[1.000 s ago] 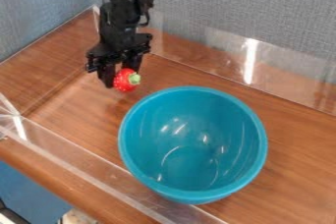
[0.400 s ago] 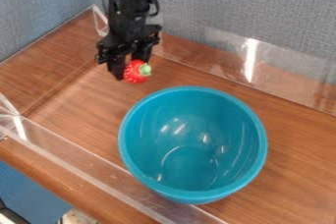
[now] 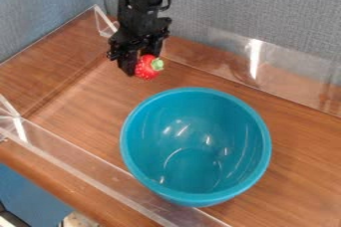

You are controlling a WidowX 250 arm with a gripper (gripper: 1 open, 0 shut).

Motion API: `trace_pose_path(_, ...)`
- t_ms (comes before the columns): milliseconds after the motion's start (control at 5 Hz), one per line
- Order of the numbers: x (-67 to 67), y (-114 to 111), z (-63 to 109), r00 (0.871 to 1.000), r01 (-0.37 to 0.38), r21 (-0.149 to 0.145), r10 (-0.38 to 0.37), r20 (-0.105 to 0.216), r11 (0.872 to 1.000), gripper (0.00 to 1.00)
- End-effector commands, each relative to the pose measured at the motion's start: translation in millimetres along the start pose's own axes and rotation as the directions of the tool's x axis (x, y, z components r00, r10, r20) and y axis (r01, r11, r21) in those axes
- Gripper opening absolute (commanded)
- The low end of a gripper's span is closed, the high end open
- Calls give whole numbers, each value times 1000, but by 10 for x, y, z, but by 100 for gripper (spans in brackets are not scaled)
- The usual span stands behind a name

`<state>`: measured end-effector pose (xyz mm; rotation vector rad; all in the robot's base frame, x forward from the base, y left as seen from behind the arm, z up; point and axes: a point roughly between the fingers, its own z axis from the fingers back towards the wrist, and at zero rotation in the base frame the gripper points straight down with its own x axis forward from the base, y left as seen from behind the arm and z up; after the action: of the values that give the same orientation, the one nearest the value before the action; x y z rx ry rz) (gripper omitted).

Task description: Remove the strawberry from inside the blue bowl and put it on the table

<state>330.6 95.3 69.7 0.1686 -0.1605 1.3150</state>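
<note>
The small red strawberry [image 3: 148, 67] with its green cap hangs just above the table [image 3: 67, 77], behind and to the left of the blue bowl [image 3: 248, 123]. My gripper [image 3: 143, 62] points down from above and is shut on the strawberry, its black fingers on either side of the fruit. The teal-blue bowl stands upright at the front centre with nothing inside. The strawberry is outside the bowl, apart from its rim.
Low clear acrylic walls [image 3: 47, 136] edge the wood-grain top at the front, left and back right [image 3: 260, 57]. A grey-blue backdrop rises behind the arm. Bare wood lies left of the bowl and under the gripper.
The gripper has carried the strawberry a little to the right and upward in the picture, toward the back wall. The bowl has not moved.
</note>
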Motion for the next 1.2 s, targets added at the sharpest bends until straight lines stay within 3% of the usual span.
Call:
trace_pose_path(0,92,-53,78,999,-43,-40,44,29,998,0)
trace_pose_path(600,-101,146,171,999,-4,-70,7,35,998,0)
trace_pose_path(1000,-20,112,151,999,32,-102,-28,40,994,0)
